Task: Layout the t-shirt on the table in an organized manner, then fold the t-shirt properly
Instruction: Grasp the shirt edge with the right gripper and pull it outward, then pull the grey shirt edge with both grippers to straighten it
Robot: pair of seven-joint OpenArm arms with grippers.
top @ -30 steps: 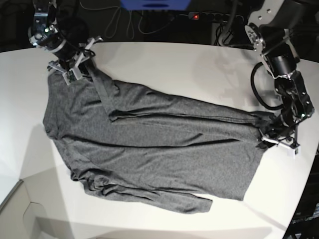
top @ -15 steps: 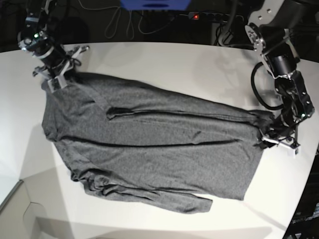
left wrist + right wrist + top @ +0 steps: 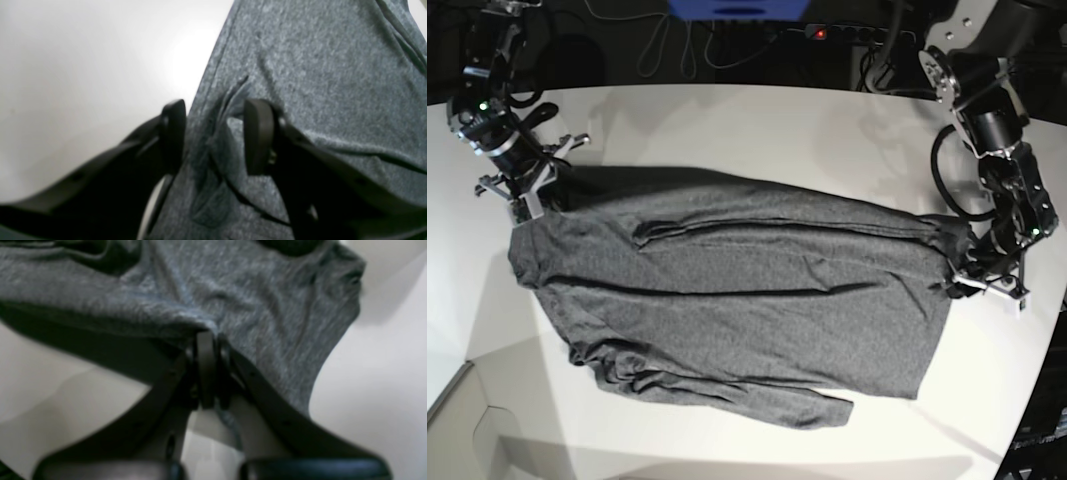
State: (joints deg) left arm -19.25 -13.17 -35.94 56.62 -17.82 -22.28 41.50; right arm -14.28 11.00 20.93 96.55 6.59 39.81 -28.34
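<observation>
Black plastic jaws of the right gripper (image 3: 208, 340) are pressed together on a pinch of the dark heather-grey knit t-shirt (image 3: 737, 300), at the shirt's far left corner in the base view; from that pinch the cloth runs away from the wrist camera in taut ridges. The left gripper (image 3: 213, 133) stands with its two black fingers (image 3: 257, 133) apart, a bunched fold of the same shirt's edge lying between them. Whether the pads actually press that fold cannot be told; in the base view this gripper sits at the shirt's right end, with cloth gathered against it.

No brand, label or writing can be read anywhere on the shirt or arms.

The shirt lies spread across the middle of the large matte white table (image 3: 757, 130), stretched from left to right between the two grippers, with a long crease along its middle and rumpled folds at its near left edge. Beyond the table's far edge hang dark cables (image 3: 677, 45), a small red light (image 3: 820, 33) glows, and a blue object (image 3: 737, 9) shows at the frame's top.
</observation>
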